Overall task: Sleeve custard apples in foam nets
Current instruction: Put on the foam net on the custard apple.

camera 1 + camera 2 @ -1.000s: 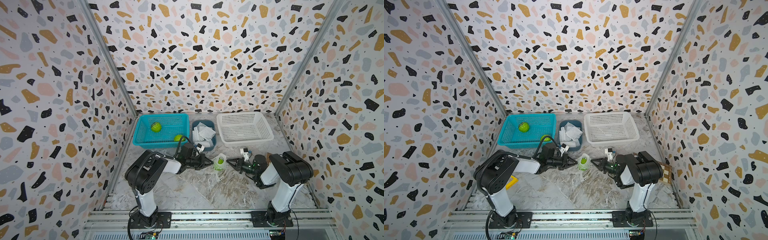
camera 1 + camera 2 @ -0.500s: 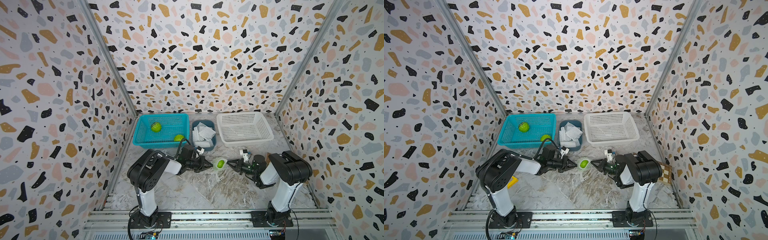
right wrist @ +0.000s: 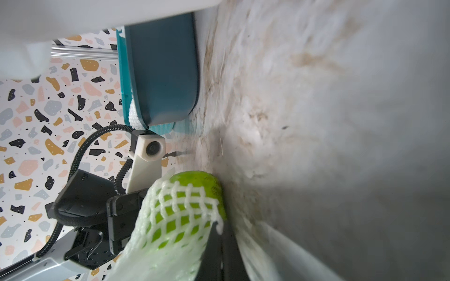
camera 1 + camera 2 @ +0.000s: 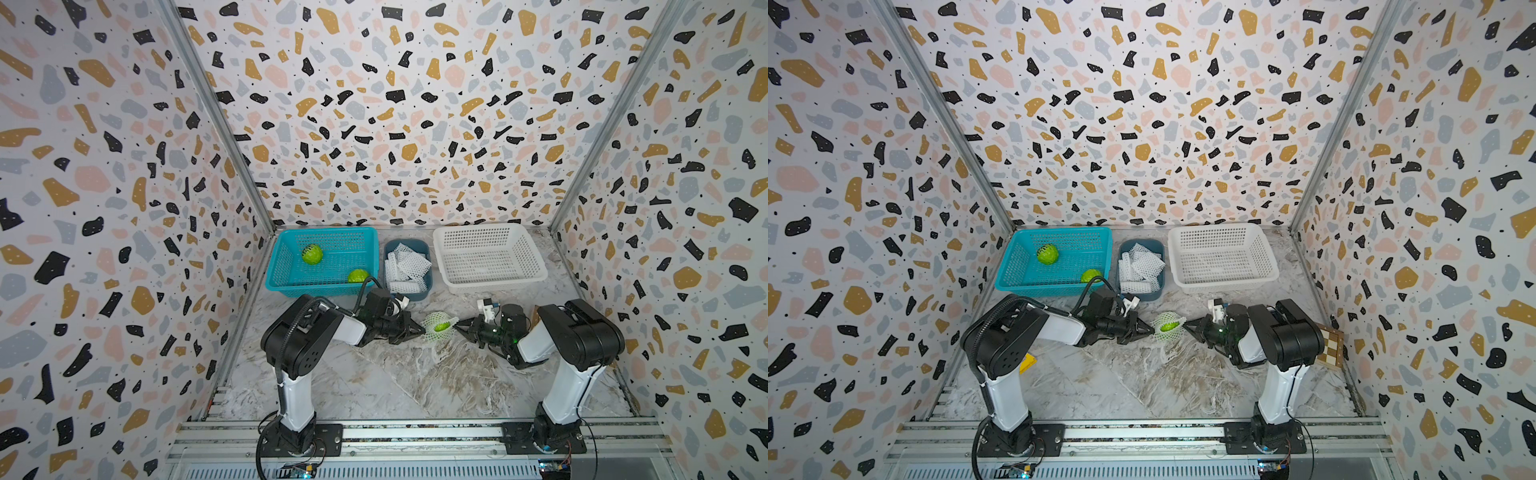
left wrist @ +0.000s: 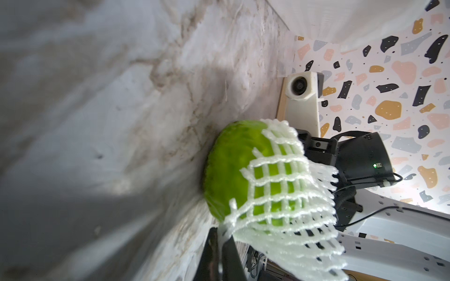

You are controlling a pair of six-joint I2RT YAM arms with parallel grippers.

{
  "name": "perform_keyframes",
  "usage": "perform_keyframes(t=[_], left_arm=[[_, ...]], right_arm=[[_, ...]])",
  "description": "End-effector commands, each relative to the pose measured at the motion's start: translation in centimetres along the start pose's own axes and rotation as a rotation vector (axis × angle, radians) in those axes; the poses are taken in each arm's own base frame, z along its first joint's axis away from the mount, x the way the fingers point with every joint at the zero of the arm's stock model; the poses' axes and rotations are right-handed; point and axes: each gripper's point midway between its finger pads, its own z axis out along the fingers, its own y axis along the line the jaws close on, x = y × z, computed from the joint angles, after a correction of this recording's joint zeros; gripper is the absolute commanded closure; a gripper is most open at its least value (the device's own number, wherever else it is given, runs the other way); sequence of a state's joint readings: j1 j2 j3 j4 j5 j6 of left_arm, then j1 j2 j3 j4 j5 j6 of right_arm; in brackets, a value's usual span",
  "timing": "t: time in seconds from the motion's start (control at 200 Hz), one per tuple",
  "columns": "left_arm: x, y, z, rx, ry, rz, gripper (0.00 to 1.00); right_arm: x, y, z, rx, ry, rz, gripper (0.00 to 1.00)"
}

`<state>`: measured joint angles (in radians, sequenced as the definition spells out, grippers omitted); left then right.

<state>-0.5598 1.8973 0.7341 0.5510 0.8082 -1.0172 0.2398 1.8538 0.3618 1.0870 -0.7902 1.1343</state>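
- Booth closed in by terrazzo-print panels [image 4: 395, 124] on 3 sides; the floor is a pale marble-look tabletop [image 4: 395, 382]
- Back row, robot's left to right: turquoise plastic lattice basket [image 4: 286, 270], small dark-blue plastic tub [image 4: 409, 294], white plastic lattice basket [image 4: 494, 284]
- 2 round bright-green custard apples [image 4: 312, 254] lie loose in the turquoise basket: 1 mid-floor, the nearer fruit [image 4: 358, 275] against its front wall
- Spare white foam mesh nets [image 4: 405, 266] heaped in the dark-blue tub
- 3rd custard apple [image 4: 439, 327] rests on the tabletop in front of the tub, between the 2 arms
- A stretched white foam net [image 4: 430, 321] drapes over its upper side; both wrist views show the part nearest the tabletop as bare green
- Left gripper [image 4: 422, 331]: pincer pressed together, clamped on the net's edge at the fruit's left
- Right gripper [image 4: 456, 326]: pincer pressed together, clamped on the opposite edge
- Both arms lie low and nearly level, tips facing each other across the fruit, net taut between them
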Motion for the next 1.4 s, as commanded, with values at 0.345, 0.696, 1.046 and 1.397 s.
perform_keyframes(t=[0.345,0.696,1.046,1.397], left_arm=[[-1.1,-0.5,0.3,-0.009,-0.011,0.032,1.0],[-0.5,0.1,0.0,-0.029,-0.009,0.022,0.87],[0.0,0.6,-0.9,-0.058,-0.034,0.019,0.74],[0.3,0.7,-1.8,-0.079,-0.07,0.015,0.68]], right_arm=[[-0.5,-0.6,0.9,0.113,0.01,-0.081,1.0],[-0.1,-0.7,0.8,0.174,0.017,-0.128,0.8],[-0.8,-2.2,-1.0,0.293,-0.027,-0.144,0.65],[-2.0,-1.3,-3.0,0.37,-0.066,-0.198,0.45]])
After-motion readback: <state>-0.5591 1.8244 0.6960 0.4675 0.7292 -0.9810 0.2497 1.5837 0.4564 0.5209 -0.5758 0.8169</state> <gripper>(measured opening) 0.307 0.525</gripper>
